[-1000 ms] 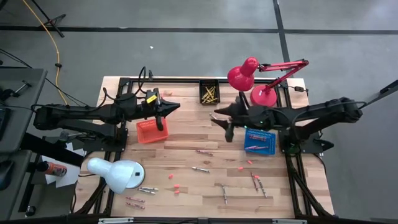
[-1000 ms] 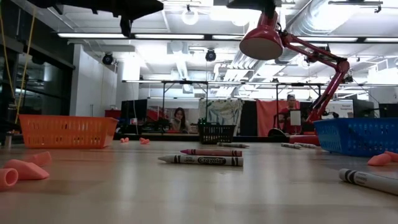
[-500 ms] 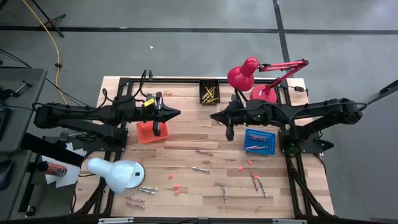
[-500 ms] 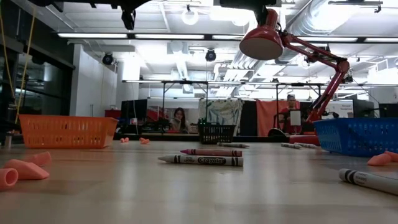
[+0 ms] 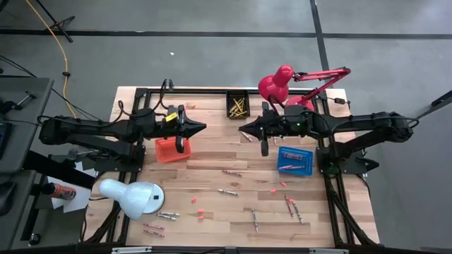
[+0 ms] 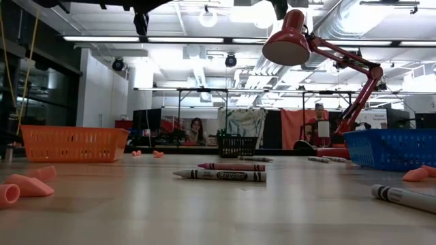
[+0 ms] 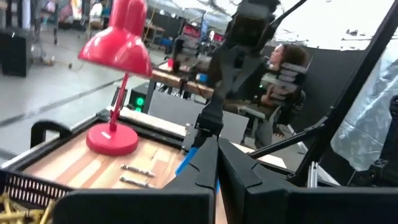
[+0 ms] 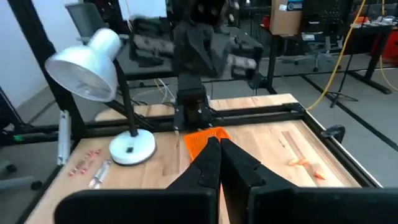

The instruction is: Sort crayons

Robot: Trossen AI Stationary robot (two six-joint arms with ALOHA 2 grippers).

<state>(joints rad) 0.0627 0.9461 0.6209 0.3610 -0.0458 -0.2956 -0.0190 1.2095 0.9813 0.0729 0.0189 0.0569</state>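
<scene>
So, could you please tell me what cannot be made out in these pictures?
- Blue basket contents: visible from above, but its wall hides them in the low view.
- Orange basket: left gripper covers part in the high view.
- Crayons: colours too small from above.

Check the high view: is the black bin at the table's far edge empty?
No. The black bin holds several yellow crayons, plainly visible inside it from above.

Robotics lab; exposed ducts (image 6: 381,17), workbenches (image 6: 204,144)
</scene>
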